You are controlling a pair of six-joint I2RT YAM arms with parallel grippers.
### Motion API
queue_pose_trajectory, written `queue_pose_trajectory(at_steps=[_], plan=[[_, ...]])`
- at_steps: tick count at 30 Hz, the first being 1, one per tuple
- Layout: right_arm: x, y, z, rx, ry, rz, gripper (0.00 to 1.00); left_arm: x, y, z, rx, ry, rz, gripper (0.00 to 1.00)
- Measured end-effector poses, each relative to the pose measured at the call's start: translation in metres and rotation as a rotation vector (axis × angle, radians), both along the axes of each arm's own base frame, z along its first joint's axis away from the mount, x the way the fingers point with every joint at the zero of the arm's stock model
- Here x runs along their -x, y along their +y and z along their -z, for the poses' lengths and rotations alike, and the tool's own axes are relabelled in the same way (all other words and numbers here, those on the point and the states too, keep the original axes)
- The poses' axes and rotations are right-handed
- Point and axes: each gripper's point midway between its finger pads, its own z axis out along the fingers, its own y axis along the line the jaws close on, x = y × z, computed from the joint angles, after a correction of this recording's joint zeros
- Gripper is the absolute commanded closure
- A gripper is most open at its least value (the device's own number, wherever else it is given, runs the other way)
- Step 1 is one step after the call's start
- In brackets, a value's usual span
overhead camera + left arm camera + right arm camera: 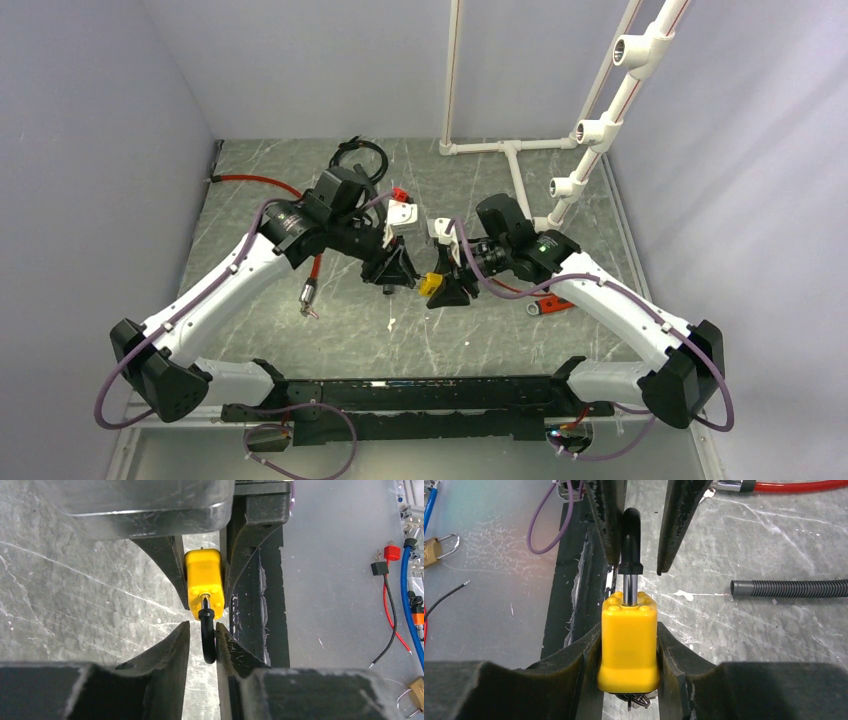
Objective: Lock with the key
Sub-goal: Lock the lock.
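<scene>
Overhead, both arms reach inward and meet well above the middle of the worktop point(330, 345), wrists angled down, with the yellow padlock point(430, 283) between the left hand point(393, 275) and the right hand point(449, 291).

From the left wrist, that hand stands narrow around the black shackle point(208, 645): one finger rests against it and a slim gap shows at the other.

From the right wrist, that hand is clamped on the padlock's body. Bare steel shows between the shackle's sleeve and the body, so the shackle looks raised. A bit of metal point(636, 700) pokes out beneath, too small to name.

The step in hand seems to be passing the padlock to the left hand by the shackle. Next, the left hand needs to grip it firmly and hold the padlock while the right hand lets go.
</scene>
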Motion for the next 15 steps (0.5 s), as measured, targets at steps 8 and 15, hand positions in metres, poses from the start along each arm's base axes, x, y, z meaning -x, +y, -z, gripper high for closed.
queue_pose_trajectory(at_steps=[8, 15], plan=[[-0.003, 0.001, -0.006, -0.016, 0.043, 0.034, 0.21, -0.002, 0.001, -0.003, 0.015, 0.074, -0.038, 1.00], [-0.025, -0.009, -0.056, -0.223, 0.021, 0.150, 0.14, -0.033, 0.013, -0.028, 0.171, 0.188, -0.163, 1.00]])
